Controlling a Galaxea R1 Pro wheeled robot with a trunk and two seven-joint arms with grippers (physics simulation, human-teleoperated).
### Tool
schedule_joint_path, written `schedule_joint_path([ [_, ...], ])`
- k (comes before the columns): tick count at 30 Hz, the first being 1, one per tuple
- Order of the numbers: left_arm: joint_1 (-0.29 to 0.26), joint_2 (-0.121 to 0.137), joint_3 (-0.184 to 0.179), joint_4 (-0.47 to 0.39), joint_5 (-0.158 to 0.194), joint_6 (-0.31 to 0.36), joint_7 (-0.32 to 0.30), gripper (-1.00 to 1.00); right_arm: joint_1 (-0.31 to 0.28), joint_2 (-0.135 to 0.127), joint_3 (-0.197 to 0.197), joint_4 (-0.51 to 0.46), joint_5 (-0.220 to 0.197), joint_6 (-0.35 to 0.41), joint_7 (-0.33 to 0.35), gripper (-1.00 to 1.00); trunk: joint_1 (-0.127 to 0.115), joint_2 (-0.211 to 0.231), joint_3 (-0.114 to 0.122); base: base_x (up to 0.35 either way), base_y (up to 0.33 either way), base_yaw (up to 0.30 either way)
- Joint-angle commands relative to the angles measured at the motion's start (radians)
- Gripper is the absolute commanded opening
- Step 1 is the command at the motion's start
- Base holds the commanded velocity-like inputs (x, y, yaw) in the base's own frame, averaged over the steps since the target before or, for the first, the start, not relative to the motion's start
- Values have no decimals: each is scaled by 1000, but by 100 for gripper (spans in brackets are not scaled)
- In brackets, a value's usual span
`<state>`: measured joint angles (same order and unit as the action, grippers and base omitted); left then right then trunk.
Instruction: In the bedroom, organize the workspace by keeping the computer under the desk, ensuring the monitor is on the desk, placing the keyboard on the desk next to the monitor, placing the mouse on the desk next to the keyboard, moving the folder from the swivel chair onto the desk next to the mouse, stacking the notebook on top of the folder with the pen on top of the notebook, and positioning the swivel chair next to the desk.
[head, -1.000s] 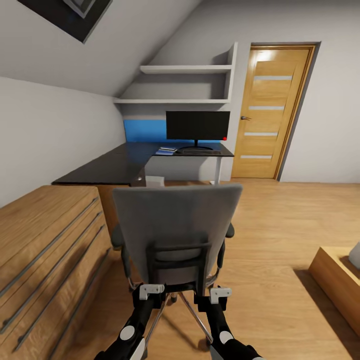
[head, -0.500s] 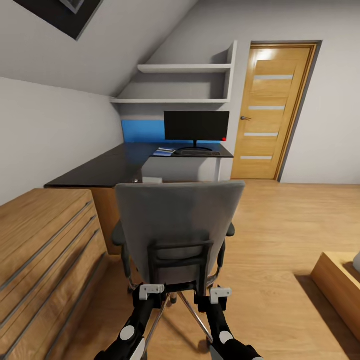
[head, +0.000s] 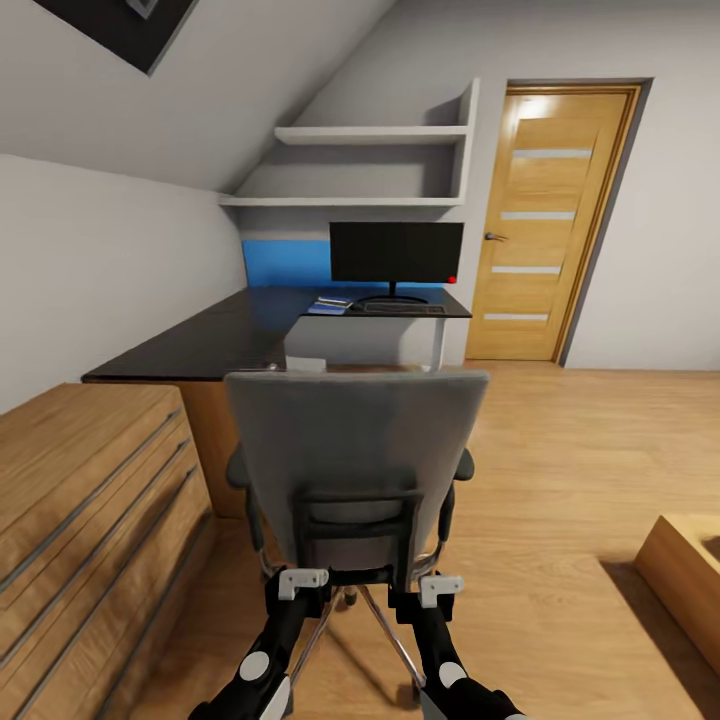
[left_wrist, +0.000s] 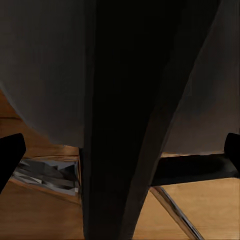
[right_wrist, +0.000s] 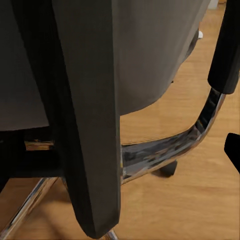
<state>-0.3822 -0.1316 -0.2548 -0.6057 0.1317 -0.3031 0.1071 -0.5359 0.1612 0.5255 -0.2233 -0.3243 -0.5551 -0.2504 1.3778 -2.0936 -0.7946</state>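
Observation:
The grey swivel chair (head: 355, 450) stands right in front of me, its back toward me. Both grippers sit low behind it at its black back frame, the left gripper (head: 300, 583) and the right gripper (head: 437, 588). In the left wrist view the left gripper (left_wrist: 120, 150) is open, with a black frame strut (left_wrist: 120, 125) between its fingertips. The right gripper (right_wrist: 120, 150) is also open around a strut (right_wrist: 90, 125). Beyond the chair, the black desk (head: 220, 340) carries the monitor (head: 397, 252), the keyboard (head: 402, 308) and the blue folder (head: 328, 304) with something dark on it. Mouse and pen are too small to tell.
A low wooden drawer unit (head: 90, 500) runs along my left, close to the chair. A wooden box edge (head: 690, 570) sits at the right. White wall shelves (head: 370, 135) hang above the desk. A wooden door (head: 535, 220) is at the back right, across open floor (head: 560, 450).
The whole view has rolled forward toward the desk and shifted slightly. The chair and both grippers keep the same place in the view, so the chair has moved along with me.

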Motion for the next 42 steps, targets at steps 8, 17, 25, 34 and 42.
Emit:
schedule_joint_path([
  [8, -1, 0, -7, 0, 9, -5, 8, 100, -1, 0, 10, 1, -7, -3, -6, 100, 0, 0, -1, 8, 54, 0],
  [17, -1, 1, -7, 0, 9, -5, 8, 100, -1, 0, 9, 1, -7, -3, -6, 100, 0, 0, -1, 146, -56, 0],
  [25, -1, 1, -7, 0, 9, -5, 8, 100, -1, 0, 9, 1, -7, -3, -6, 100, 0, 0, -1, 201, -16, 0],
  [34, -1, 1, -7, 0, 9, -5, 8, 100, -1, 0, 10, 2, -7, -3, -6, 100, 0, 0, -1, 249, -1, 0],
  [42, -1, 1, -8, 0, 9, -5, 8, 100, -1, 0, 10, 2, -7, -3, -6, 100, 0, 0, -1, 279, 0, 0],
])
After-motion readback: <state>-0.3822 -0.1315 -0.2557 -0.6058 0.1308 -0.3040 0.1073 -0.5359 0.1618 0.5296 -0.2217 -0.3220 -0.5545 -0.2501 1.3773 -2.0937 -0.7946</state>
